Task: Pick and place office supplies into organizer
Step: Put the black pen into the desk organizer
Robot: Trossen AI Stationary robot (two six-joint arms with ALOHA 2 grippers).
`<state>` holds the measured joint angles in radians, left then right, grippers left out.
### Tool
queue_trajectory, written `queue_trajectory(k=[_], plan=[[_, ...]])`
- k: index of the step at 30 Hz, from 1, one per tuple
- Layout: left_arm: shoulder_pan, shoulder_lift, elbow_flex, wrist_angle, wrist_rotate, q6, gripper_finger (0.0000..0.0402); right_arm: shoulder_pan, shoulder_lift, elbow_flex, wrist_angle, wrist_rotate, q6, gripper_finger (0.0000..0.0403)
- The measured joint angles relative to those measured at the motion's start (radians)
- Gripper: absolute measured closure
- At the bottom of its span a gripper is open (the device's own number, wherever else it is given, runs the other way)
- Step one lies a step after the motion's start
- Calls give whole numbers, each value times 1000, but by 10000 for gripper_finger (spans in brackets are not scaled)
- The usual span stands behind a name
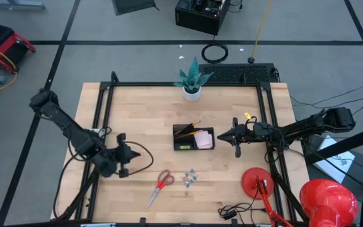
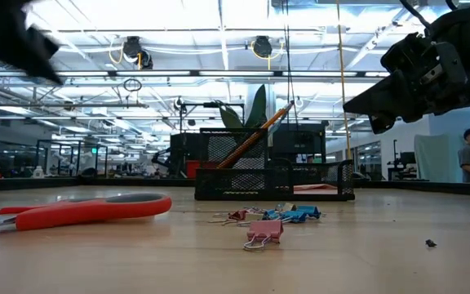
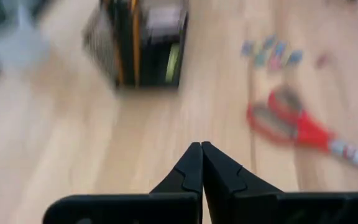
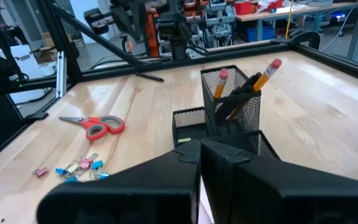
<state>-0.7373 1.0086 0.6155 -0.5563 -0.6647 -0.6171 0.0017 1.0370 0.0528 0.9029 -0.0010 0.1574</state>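
Observation:
The black mesh organizer (image 1: 193, 137) stands mid-table. An orange pencil (image 4: 263, 74) and dark pens lean in its upright cup, and a pink pad (image 1: 203, 139) lies in its tray. Red-handled scissors (image 1: 162, 183) and a cluster of small clips (image 1: 190, 178) lie flat on the wood nearer the front edge. My left gripper (image 3: 201, 147) is shut on nothing, above the table left of the scissors (image 3: 291, 121). My right gripper (image 4: 201, 144) is shut and level, just right of the organizer (image 4: 229, 106), touching nothing.
A white plant pot (image 1: 192, 93) stands at the far edge. A red lamp (image 1: 326, 198) with its round base (image 1: 257, 180) fills the front right corner, cables beside it. A tiny yellow piece (image 1: 247, 116) shows near the right arm. Black frame rails run along the table's sides.

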Motion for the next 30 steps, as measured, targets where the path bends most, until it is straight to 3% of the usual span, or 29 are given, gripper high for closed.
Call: queue_trajectory(k=[5, 8, 14, 21, 25, 30], plan=[[-52, 36, 0, -278, 132, -430, 394, 0, 0, 0, -4, 0, 0, 399], [-53, 60, 0, -371, 214, -579, 394, 0, 0, 0, -5, 0, 0, 399], [-53, 119, 0, -434, 291, -642, 374, 0, 0, 0, -5, 0, 18, 399], [-53, 170, 0, -424, 453, -739, 261, 0, 0, 0, -4, 0, 18, 399], [-53, 200, 0, -427, 457, -813, 200, 0, 0, 0, -4, 0, 16, 399], [-39, 250, 0, -425, 457, -860, 159, 0, 0, 0, -4, 0, 21, 399]])
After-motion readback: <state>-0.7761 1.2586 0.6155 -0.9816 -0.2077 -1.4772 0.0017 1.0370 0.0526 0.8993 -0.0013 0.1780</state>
